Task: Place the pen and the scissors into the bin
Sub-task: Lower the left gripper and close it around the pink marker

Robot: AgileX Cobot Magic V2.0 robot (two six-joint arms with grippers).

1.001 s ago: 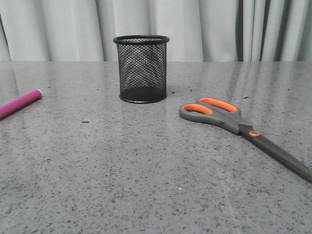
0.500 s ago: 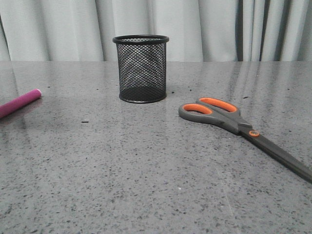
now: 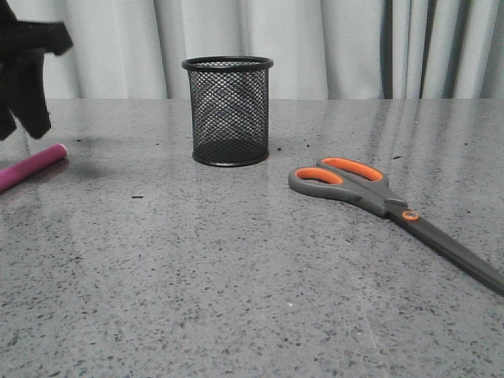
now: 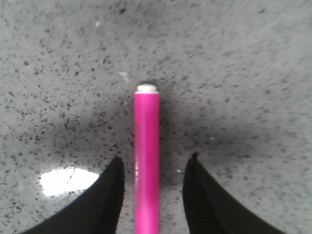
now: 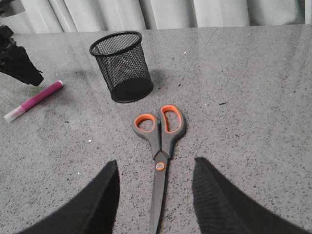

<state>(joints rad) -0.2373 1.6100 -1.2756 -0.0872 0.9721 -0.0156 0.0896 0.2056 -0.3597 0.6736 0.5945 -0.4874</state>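
The magenta pen (image 3: 30,167) lies flat at the table's far left; it also shows in the left wrist view (image 4: 146,161) and the right wrist view (image 5: 35,100). My left gripper (image 4: 155,168) is open, hovering above the pen with a finger on each side, not touching; it shows at the front view's top left (image 3: 24,87). The scissors (image 3: 378,201) lie flat and closed on the right, also in the right wrist view (image 5: 159,146). My right gripper (image 5: 155,170) is open above the blades, apart from them. The black mesh bin (image 3: 228,110) stands upright and empty, also in the right wrist view (image 5: 120,66).
A grey speckled table (image 3: 236,283) carries everything. Pale curtains (image 3: 331,47) hang behind its far edge.
My left gripper has come into the front view at the top left, above the pen, and casts a shadow there. The pen, scissors and bin have not moved.
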